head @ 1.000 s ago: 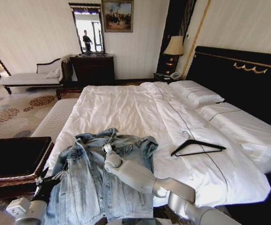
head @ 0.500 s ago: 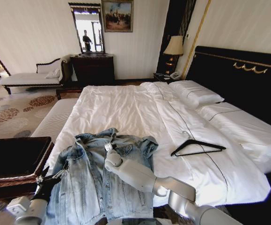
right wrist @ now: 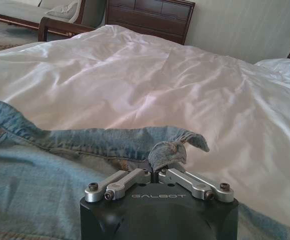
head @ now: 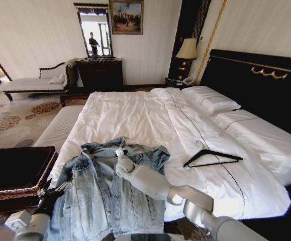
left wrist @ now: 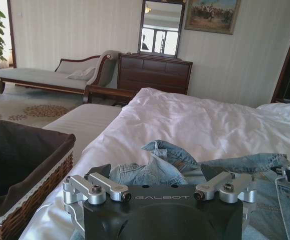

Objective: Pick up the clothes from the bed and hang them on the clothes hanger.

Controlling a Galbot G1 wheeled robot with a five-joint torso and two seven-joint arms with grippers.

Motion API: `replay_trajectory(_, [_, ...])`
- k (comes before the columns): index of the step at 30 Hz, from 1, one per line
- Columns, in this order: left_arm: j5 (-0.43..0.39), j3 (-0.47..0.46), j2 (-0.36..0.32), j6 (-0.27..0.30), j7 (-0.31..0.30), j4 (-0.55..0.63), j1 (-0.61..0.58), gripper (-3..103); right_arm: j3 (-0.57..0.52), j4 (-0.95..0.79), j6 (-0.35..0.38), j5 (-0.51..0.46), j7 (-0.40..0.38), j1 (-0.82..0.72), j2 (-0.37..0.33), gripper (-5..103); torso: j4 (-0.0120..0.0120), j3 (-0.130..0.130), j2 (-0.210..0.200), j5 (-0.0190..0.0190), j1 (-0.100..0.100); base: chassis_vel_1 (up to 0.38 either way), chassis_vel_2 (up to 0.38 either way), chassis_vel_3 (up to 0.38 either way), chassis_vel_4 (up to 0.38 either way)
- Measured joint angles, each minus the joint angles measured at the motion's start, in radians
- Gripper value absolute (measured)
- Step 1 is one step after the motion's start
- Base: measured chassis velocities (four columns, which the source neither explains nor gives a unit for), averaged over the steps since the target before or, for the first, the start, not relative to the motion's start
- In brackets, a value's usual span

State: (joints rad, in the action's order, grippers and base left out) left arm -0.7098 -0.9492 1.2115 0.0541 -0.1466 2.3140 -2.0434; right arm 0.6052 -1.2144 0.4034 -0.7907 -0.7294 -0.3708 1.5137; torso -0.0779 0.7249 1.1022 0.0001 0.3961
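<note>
The light-blue denim clothes lie spread on the near left corner of the bed. My right gripper is at the collar, shut on a small fold of denim; the right wrist view shows its pads pinched together under that fold. My left gripper sits at the jacket's left edge, open, with bunched denim between its spread fingers. The black clothes hanger lies flat on the sheet, to the right of the jacket and apart from it.
A dark-lined wicker basket stands by the bed's left corner, close to my left arm. A padded bench runs along the bed's left side. Pillows and black headboard are on the right. Chaise and dresser stand behind.
My right gripper has moved a little farther onto the bed with the collar in it, dragging the jacket along. The left arm has barely moved.
</note>
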Motion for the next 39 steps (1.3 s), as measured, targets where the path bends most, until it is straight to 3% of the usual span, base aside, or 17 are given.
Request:
replay_trajectory(11, [-0.001,0.0,-0.001,0.01,-0.003,0.011,0.005,100,-0.021,-0.008,0.048,-0.026,0.034,0.063,-0.076,2,0.0,0.0,0.0,0.0001,0.0,0.0,0.0,0.0,0.0])
replay_trajectory(18, [-0.001,0.001,0.001,0.019,-0.006,0.02,0.013,100,-0.063,0.055,0.029,0.071,0.079,0.058,-0.079,2,0.0,0.0,0.0,0.0001,0.0,0.0,0.0,0.0,0.0])
replay_trajectory(34, [0.003,-0.003,0.007,0.028,-0.01,0.038,0.007,100,-0.089,0.178,-0.01,0.152,0.158,0.089,-0.076,-2,0.0,0.0,0.0,0.0,0.0,0.0,0.0,0.0,0.0])
replay_trajectory(37, [0.004,-0.004,0.009,0.029,-0.01,0.038,0.005,100,-0.095,0.189,-0.015,0.159,0.166,0.082,-0.073,2,0.0001,0.0,0.0,0.0,0.0,0.0,0.0,0.0,0.0])
replay_trajectory(39, [0.005,-0.004,0.009,0.029,-0.01,0.039,0.004,100,-0.101,0.191,-0.021,0.161,0.169,0.071,-0.073,13,0.0,0.0,0.0,-0.0001,0.0,0.0,0.0,0.0,0.0])
